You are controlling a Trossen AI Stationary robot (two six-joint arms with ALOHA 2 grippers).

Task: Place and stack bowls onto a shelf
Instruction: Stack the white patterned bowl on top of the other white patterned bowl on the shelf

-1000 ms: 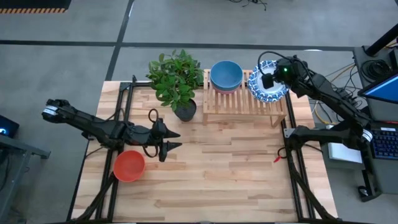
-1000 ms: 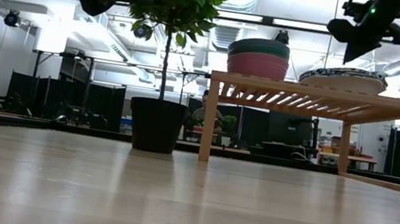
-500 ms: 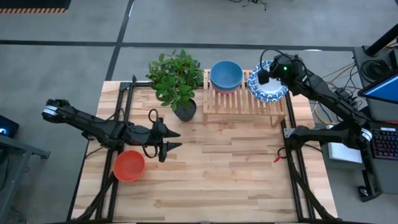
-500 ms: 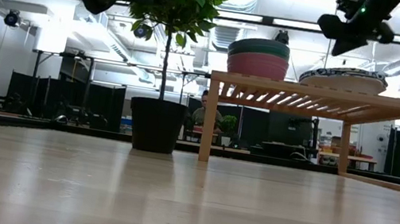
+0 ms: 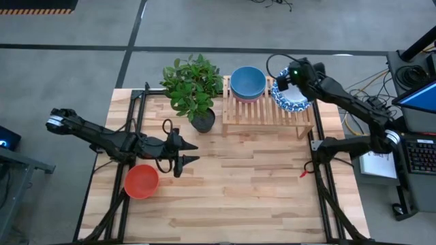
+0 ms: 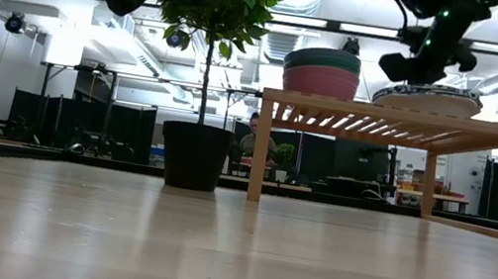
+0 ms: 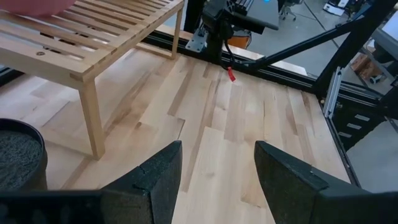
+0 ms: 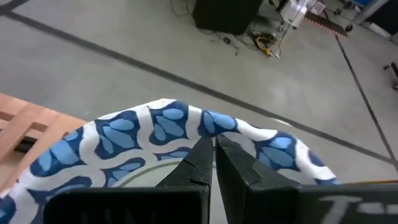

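Resting on table [image 5: 238,184]: shelf [image 5: 262,109] carrying blue-topped bowl stack [image 5: 247,82] and patterned white bowls [image 5: 291,97]. Left gripper [image 5: 189,153], fingers wide and empty, near red bowl [image 5: 141,182]. Right gripper [image 5: 281,79] over patterned bowls, fingers pinched together, holding nothing.

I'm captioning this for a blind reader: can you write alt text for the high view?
Seen from above, the right gripper, shut, hangs over the blue-patterned bowl on the shelf, beside a stack topped by a blue bowl. The open left gripper waits near a red bowl on the table, with a potted plant behind.
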